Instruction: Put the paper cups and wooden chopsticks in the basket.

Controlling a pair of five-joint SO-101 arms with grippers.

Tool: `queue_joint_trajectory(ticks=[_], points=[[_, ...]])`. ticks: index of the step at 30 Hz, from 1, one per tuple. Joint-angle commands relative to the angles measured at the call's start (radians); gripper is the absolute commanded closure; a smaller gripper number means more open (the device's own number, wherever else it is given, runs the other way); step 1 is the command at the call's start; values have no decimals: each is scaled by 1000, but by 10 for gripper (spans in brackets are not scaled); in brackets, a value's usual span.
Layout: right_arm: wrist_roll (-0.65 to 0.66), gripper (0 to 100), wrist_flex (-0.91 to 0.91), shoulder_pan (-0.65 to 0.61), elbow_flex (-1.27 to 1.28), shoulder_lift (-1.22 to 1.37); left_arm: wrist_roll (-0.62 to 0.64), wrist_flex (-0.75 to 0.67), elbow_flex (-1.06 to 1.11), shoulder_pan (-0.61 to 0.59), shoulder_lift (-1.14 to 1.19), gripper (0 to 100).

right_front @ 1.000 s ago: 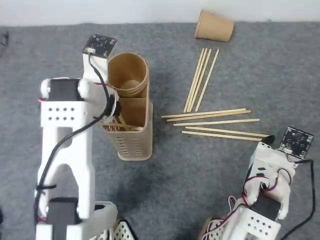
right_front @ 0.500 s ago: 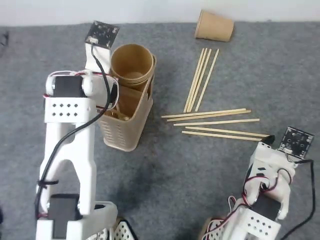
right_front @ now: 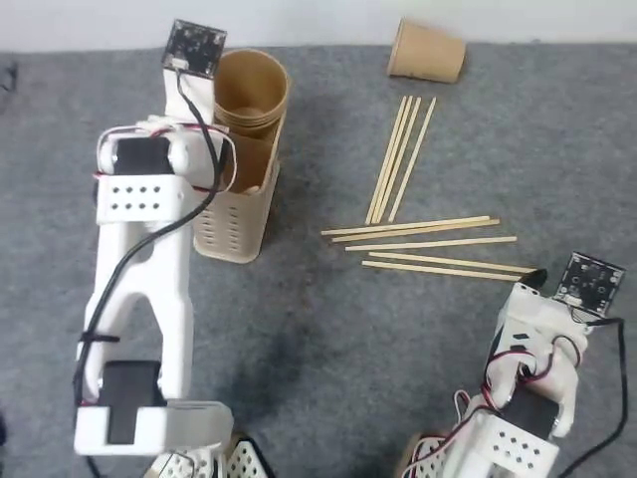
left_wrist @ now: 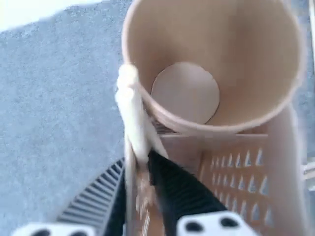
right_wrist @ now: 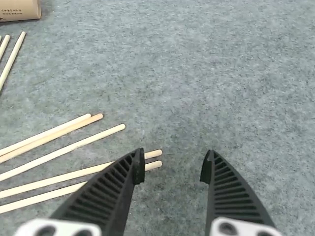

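Note:
A beige slotted basket point(right_front: 227, 221) stands at the left, with stacked paper cups point(right_front: 252, 88) in its far end. My left gripper point(right_front: 225, 167) is shut on the basket's side wall point(left_wrist: 132, 129), one black finger inside and one outside, next to the top paper cup point(left_wrist: 197, 73). Another paper cup point(right_front: 426, 52) lies on its side at the far edge. Several wooden chopsticks point(right_front: 401, 159) lie loose on the grey mat, more chopsticks point(right_front: 428, 244) crosswise nearer me. My right gripper point(right_wrist: 173, 164) is open and empty, just past the chopstick ends point(right_wrist: 64, 140).
Grey carpet-like mat point(right_front: 328, 339) covers the table, with a white strip along the far edge. The right arm's base point(right_front: 532, 398) sits at the near right corner. The left arm's white body point(right_front: 139, 279) stretches along the left side.
The left arm has pulled the basket to the left and farther back, holding its wall. The right arm, the loose cup and the chopsticks have stayed put.

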Motion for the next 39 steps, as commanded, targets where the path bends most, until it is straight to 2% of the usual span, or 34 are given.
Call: queue_joint_trajectory(ticks=[1,4,13,16,18,20,32,39], points=[[15,798,-10,-8,-3,-10,35,54,-128,-31,3,769],[15,798,-10,-8,-3,-10,37,107,-262,-63,3,706],[15,798,-10,-8,-3,-10,37,292,-621,-87,3,706],[15,798,-10,-8,-3,-10,35,354,-809,-86,3,706],[15,798,-10,-8,-3,-10,9,436,-963,-38,6,706],[15,798,-10,-8,-3,-10,-91,514,-1063,75,14,706],[15,798,-10,-8,-3,-10,-279,476,-812,446,89,706],[15,798,-10,-4,-3,-10,-394,451,-746,589,226,706]])
